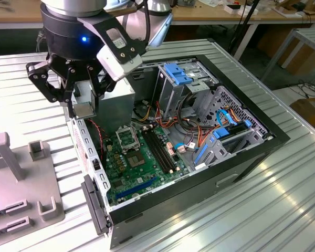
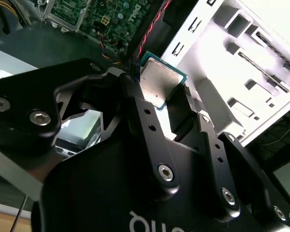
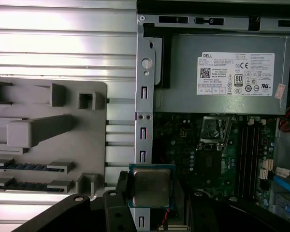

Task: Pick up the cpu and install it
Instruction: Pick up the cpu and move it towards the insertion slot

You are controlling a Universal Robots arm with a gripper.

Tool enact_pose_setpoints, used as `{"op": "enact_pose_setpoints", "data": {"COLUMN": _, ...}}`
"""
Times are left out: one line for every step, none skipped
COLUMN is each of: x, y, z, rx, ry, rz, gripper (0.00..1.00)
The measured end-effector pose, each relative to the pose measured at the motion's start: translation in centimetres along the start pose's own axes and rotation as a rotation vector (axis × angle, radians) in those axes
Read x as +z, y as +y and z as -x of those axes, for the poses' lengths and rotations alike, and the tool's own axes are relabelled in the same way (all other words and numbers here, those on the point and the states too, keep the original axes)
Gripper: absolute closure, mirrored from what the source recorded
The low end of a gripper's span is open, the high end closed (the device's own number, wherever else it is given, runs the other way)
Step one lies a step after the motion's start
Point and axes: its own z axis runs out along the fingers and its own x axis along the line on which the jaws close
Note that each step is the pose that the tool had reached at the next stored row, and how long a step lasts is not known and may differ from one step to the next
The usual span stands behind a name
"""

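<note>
Jaws clenched on the cpu. The gripper pinches the chip by two opposite edges. Its metal face is turned to the camera in both wrist views, with a green rim round it. One edge of the chip is covered by the black fingers, and the exact contact points are hard to make out.

In the exterior view the chip is held up over the side wall of the open computer case, on the exterior view's left. It is well apart from the socket on the motherboard. The arm's upper part is cut off.

Beside the case lies a grey holder with memory sticks, partly cut off.

The power supply carries a white label with small print, a square code and several marks.
</note>
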Motion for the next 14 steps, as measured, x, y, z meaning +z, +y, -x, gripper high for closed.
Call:
{"op": "enact_pose_setpoints", "data": {"x": 0.01, "y": 0.0, "z": 0.14, "rx": 0.0, "ry": -0.002, "rz": 0.0, "gripper": 0.53}}
{"op": "enact_pose_setpoints", "data": {"x": 0.02, "y": -0.01, "z": 0.25, "rx": 0.0, "ry": -0.0033, "rz": 0.0, "gripper": 0.53}}
{"op": "enact_pose_setpoints", "data": {"x": 0.03, "y": -0.01, "z": 0.4, "rx": 0.0, "ry": -0.0045, "rz": 0.0, "gripper": 0.53}}
{"op": "enact_pose_setpoints", "data": {"x": 0.04, "y": -0.01, "z": 0.56, "rx": 0.0, "ry": -0.005, "rz": -0.0001, "gripper": 0.53}}
{"op": "enact_pose_setpoints", "data": {"x": 0.05, "y": -0.02, "z": 0.85, "rx": 0.0, "ry": -0.0058, "rz": -0.0001, "gripper": 0.53}}
{"op": "enact_pose_setpoints", "data": {"x": 0.06, "y": -0.02, "z": 1.02, "rx": 0.0, "ry": -0.0062, "rz": -0.0002, "gripper": 0.53}}
{"op": "enact_pose_setpoints", "data": {"x": 0.07, "y": -0.03, "z": 1.33, "rx": 0.0, "ry": -0.0067, "rz": -0.0001, "gripper": 0.53}}
{"op": "enact_pose_setpoints", "data": {"x": 0.08, "y": -0.03, "z": 1.57, "rx": 0.0, "ry": -0.0072, "rz": -0.0001, "gripper": 0.53}}
{"op": "enact_pose_setpoints", "data": {"x": 0.08, "y": -0.04, "z": 1.77, "rx": 0.0, "ry": -0.0074, "rz": -0.0001, "gripper": 0.53}}
{"op": "enact_pose_setpoints", "data": {"x": 0.09, "y": -0.04, "z": 1.98, "rx": 0.001, "ry": -0.0077, "rz": -0.0001, "gripper": 0.53}}
{"op": "enact_pose_setpoints", "data": {"x": 0.1, "y": -0.05, "z": 2.28, "rx": 0.001, "ry": -0.008, "rz": -0.0003, "gripper": 0.53}}
{"op": "enact_pose_setpoints", "data": {"x": 0.11, "y": -0.05, "z": 2.48, "rx": 0.002, "ry": -0.0083, "rz": -0.0003, "gripper": 0.53}}
{"op": "enact_pose_setpoints", "data": {"x": 0.12, "y": -0.06, "z": 2.76, "rx": 0.003, "ry": -0.0085, "rz": -0.0006, "gripper": 0.53}}
{"op": "enact_pose_setpoints", "data": {"x": 0.12, "y": -0.06, "z": 2.92, "rx": 0.004, "ry": -0.0086, "rz": -0.0007, "gripper": 0.53}}
